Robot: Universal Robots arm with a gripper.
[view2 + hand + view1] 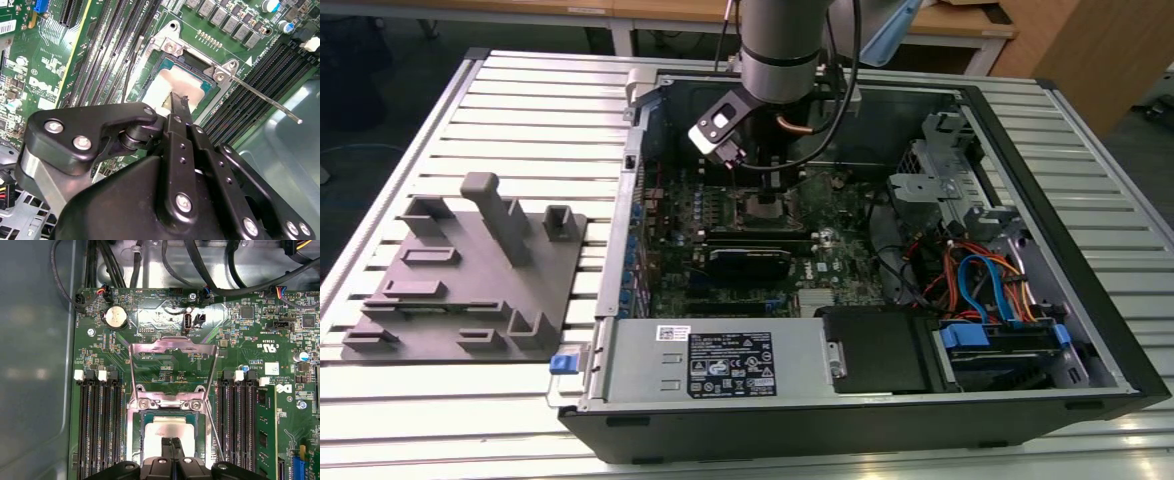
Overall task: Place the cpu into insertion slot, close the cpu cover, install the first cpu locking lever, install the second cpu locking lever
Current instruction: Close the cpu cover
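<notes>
My black two-finger gripper (172, 441) has its fingers pressed together, holding nothing; the tips are directly over the small square cpu with dull silver top (160, 432), which lies in the silver-rimmed square insertion slot (133, 435). The first wrist view shows the thin silvery cpu cover frame (172, 346) standing open beyond the slot. The second wrist view shows a thin steel locking lever (270, 104) angled out over long black memory slots (270, 60). The exterior view shows the black computer case (1067, 300) on a slatted aluminium table (454, 100), a grey plastic fixture plate (480, 300) at the exterior view's left, and wooden desks (961, 20) behind

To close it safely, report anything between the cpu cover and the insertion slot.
The gripper, fingers shut, stands over the cpu seated in the insertion slot, in the path of the raised cpu cover. Nothing else visible.
</notes>
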